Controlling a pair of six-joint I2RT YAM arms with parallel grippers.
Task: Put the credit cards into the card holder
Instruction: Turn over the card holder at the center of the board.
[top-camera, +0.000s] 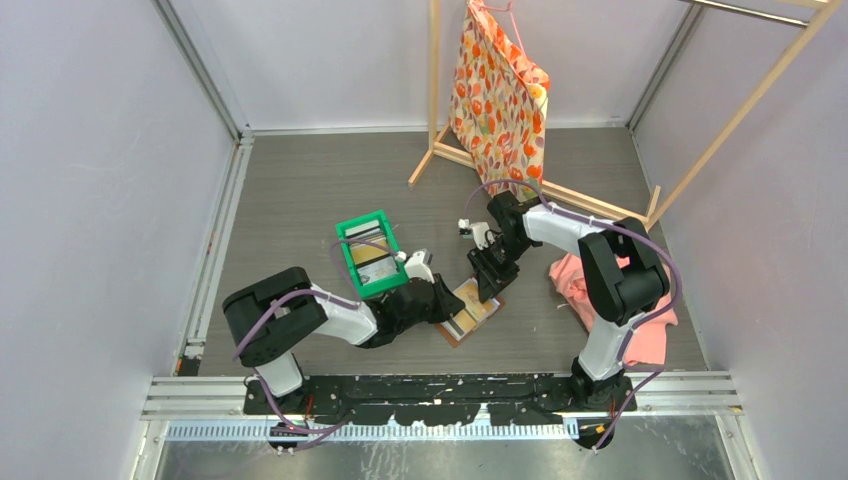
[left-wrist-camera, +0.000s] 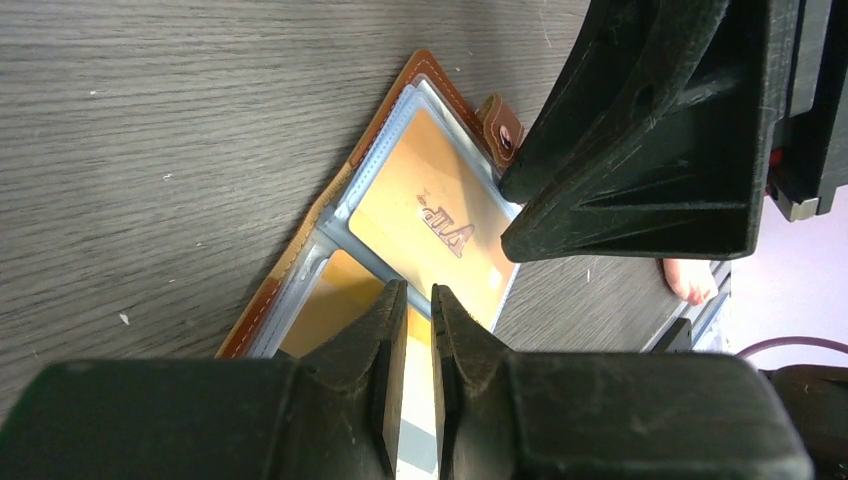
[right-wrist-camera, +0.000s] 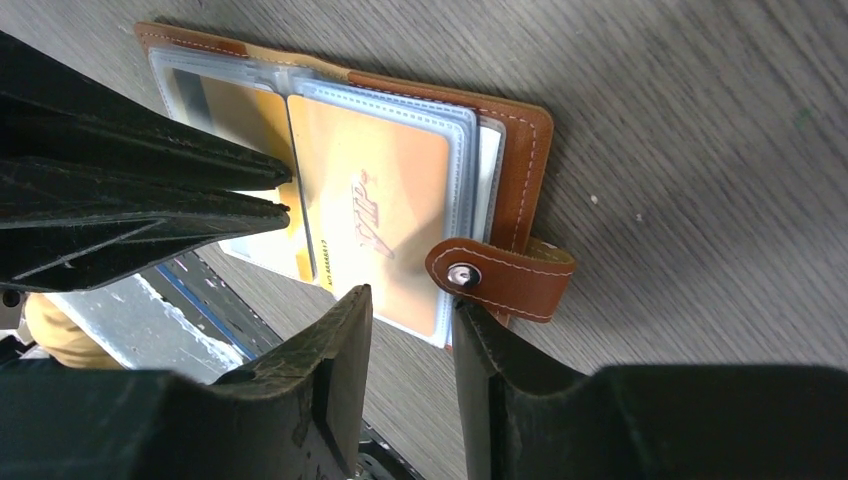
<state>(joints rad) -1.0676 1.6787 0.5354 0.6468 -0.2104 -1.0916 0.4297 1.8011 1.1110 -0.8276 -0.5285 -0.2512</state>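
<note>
One card holder (top-camera: 470, 318), brown leather, lies opened flat on the grey wood-grain table (top-camera: 300, 190). It sits just in front of the two arms, between their grippers, with its clear plastic sleeves facing up. Two gold cards show inside the sleeves, one per pocket. The VIP card (right-wrist-camera: 380, 200), with raised script lettering, fills the pocket nearest the snap tab (right-wrist-camera: 505, 275). The second gold card (right-wrist-camera: 235, 115), with a grey stripe along one end, sits in the adjoining pocket; whether it is pushed fully home cannot be told.

One green bin (top-camera: 360, 220) stands on the table just left of the holder, beside the left arm's wrist. In it lies at least one tan card (top-camera: 375, 262) with a dark stripe; how many cards are there cannot be made out.

The left gripper (left-wrist-camera: 418, 290) lies low over the second gold card, its two fingers almost together with only a thin slit between them. Whether they pinch the card's edge cannot be told. The right gripper (right-wrist-camera: 410, 305) stands partway open, tips down at the holder's outer edge. One finger is at the VIP card's sleeve and the other just beside the snap tab, with nothing clamped between them.

Farther off, one pink cloth (top-camera: 572, 278) lies crumpled by the right arm. One orange-flowered bag (top-camera: 500, 100) hangs from one wooden rack (top-camera: 435, 80) at the back.
</note>
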